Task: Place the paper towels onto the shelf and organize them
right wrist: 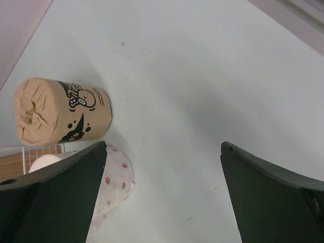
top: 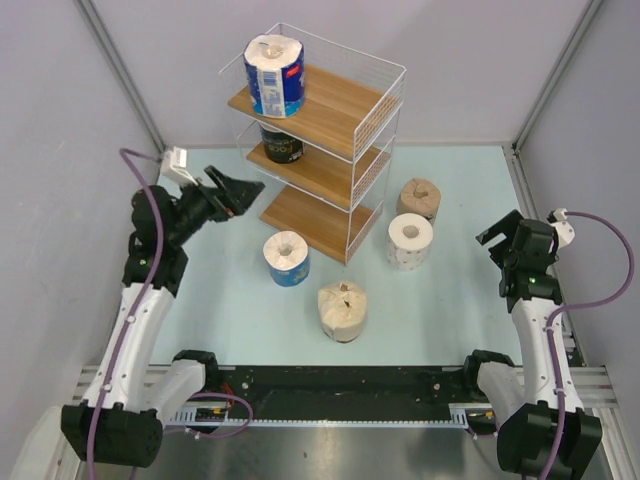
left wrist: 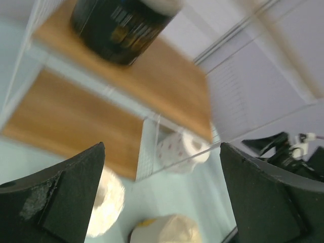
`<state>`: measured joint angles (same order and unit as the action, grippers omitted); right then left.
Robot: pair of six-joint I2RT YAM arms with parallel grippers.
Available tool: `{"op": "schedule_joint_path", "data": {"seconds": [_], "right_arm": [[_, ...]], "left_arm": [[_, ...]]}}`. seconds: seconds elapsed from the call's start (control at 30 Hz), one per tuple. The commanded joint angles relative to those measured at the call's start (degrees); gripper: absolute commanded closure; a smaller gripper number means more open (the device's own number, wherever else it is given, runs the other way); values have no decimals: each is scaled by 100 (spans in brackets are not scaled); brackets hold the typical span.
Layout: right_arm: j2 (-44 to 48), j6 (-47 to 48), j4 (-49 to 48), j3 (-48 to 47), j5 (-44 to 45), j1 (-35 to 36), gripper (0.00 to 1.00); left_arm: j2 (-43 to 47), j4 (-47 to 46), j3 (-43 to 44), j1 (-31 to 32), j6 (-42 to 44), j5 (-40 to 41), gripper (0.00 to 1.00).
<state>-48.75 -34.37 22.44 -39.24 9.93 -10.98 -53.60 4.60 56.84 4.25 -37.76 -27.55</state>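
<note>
The shelf stands at the back centre. One blue-wrapped paper towel roll sits on its top board and a dark-wrapped roll on the middle board. On the table stand a second blue roll, a cream roll, a white dotted roll and a tan-brown roll. My left gripper is open and empty, just left of the shelf's lower boards. Its blurred wrist view shows the dark roll and dotted roll. My right gripper is open, right of the dotted roll and tan roll.
Grey walls close in the table on the left, back and right. The shelf's white wire frame is close ahead of my left fingers. The right arm shows at the far side of the left wrist view.
</note>
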Motion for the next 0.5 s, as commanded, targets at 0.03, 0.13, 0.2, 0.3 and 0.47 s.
{"op": "schedule_joint_path", "data": {"seconds": [0.03,0.13,0.2,0.3,0.47], "right_arm": [[-82,-52,-213,-92,-44,26,0],[-126,-43,-222,-92,-53,52,0],[-126,-52,-222,-101,-62,61,0],[-100,-35,-187,-101,-27,61,0],[-73,1,-143,-92,44,53,0]], "left_arm": [[148,-231,-1235,84,-382,408,0],[8,-258,-1535,137,-320,575,0],[-254,-135,-1571,199,-285,681,0],[-606,-56,-1527,251,-241,506,1],[-1345,330,-1325,690,84,759,3]]}}
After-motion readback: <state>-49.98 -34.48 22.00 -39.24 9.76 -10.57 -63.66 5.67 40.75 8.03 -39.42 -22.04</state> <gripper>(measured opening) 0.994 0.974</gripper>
